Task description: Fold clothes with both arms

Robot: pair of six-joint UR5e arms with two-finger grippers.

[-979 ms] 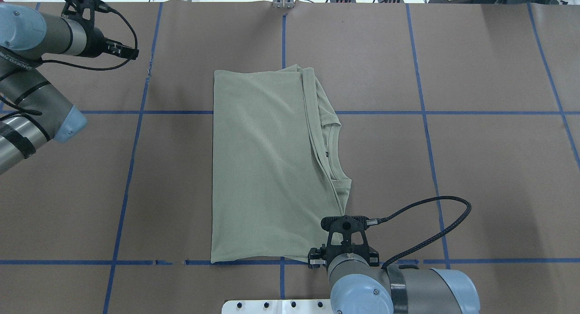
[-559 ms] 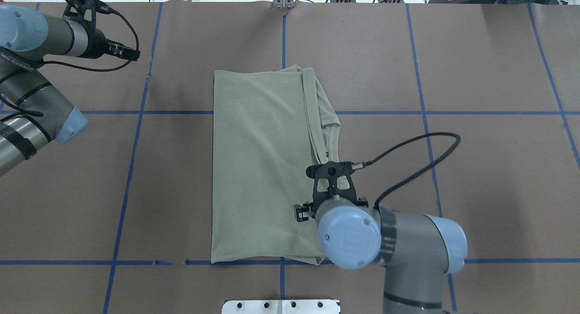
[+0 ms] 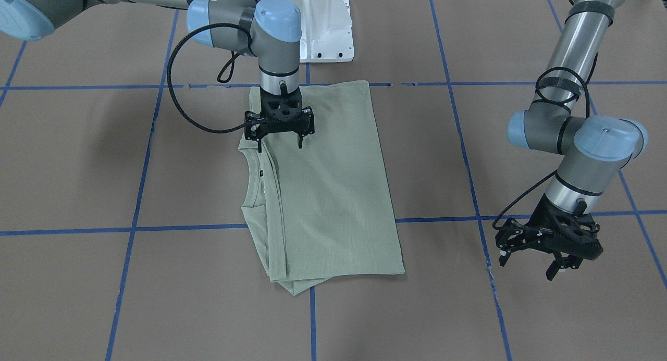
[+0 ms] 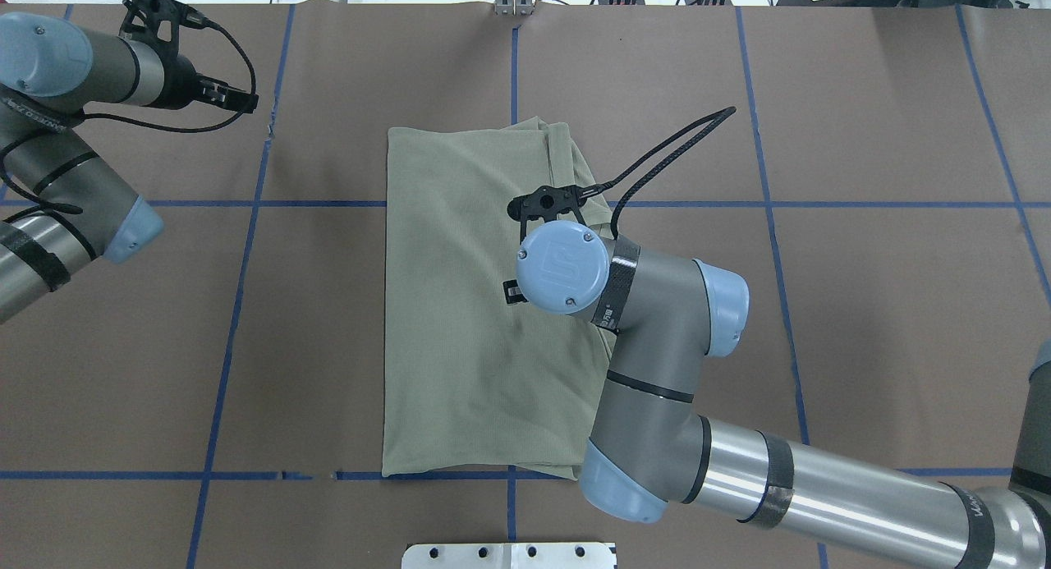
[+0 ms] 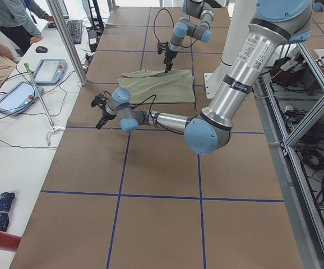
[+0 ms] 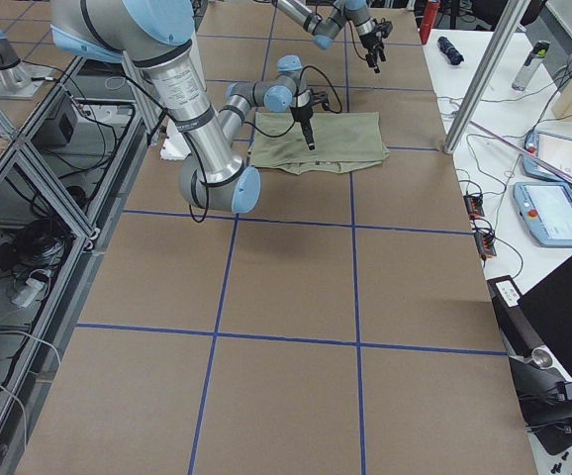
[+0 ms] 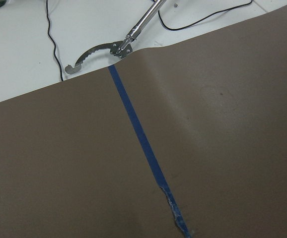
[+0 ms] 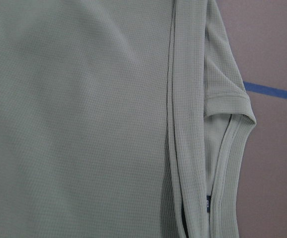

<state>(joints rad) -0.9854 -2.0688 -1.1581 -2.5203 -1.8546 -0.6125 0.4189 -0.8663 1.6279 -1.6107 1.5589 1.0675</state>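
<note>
My right arm's black clawed gripper (image 3: 280, 145) has swung from the hem up over the collar edge, jaws apart, empty. Left gripper (image 3: 527, 267) hangs off to the side, also spread. Pale sage-green knit shirt (image 4: 460, 306) lies folded mid brown paper table (image 4: 887, 323). It looks soft and floppy, so I'd pinch the layered neckline edge.

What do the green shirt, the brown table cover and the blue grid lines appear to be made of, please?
Shirt: soft matte knit, going by its fine waffle texture. Table cover: probably matte brown paper; its edge lifts and buckles. Grid lines: likely blue tape; one end looks torn.
</note>
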